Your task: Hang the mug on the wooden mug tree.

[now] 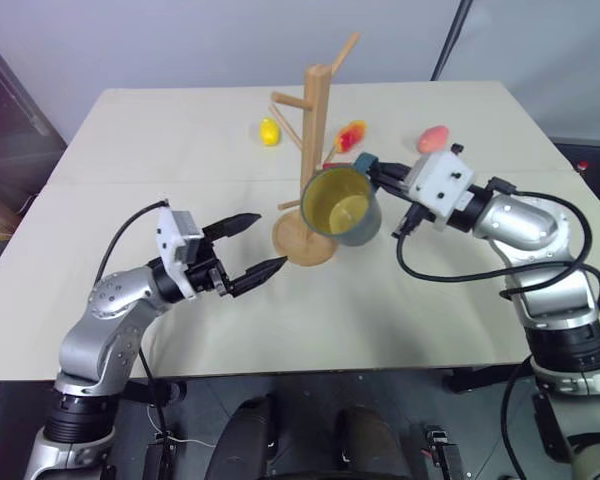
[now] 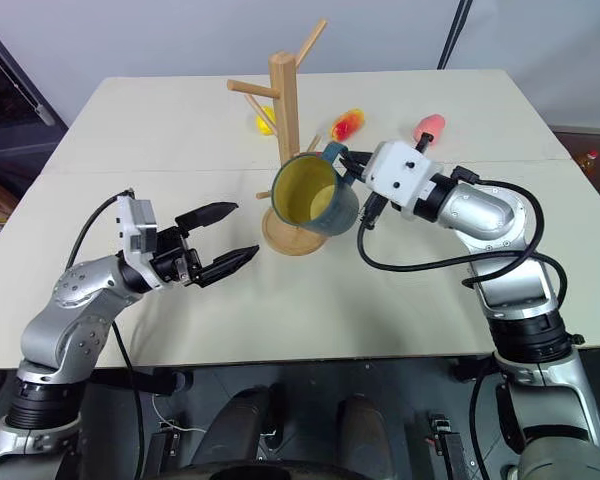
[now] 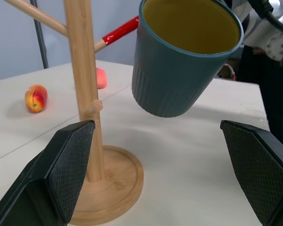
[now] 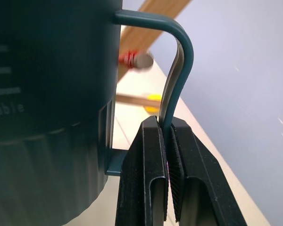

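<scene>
Near left: the left gripper [image 1: 255,246] is hovering over the tabletop [image 1: 130,140] with its jaws spread wide and nothing between them, pointing toward the base of the mug tree.

Near right to middle: the right gripper [image 4: 166,136] is holding its jaws clamped together on the thin loop handle [image 4: 179,70] of the mug [image 1: 342,206]. The mug is hanging in the air, clear of the tabletop, tipped so its yellow inside is facing the near side. It is sitting just in front of the post, between the two grippers.

Middle: the wooden mug tree [image 1: 315,120] is standing upright on its round base [image 3: 118,188]. Its pegs are all bare; one red-tipped peg [image 3: 120,32] is showing just behind the mug.

Far: a yellow fruit [image 1: 269,131], an orange-red piece [image 1: 351,135] and a pink piece [image 1: 433,137] are lying on the tabletop beyond the tree, well apart from the mug.

Progress, as judged: the mug is picked up and brought to the tree; the handle is not yet over any peg. Threading it on and releasing are what is left.
</scene>
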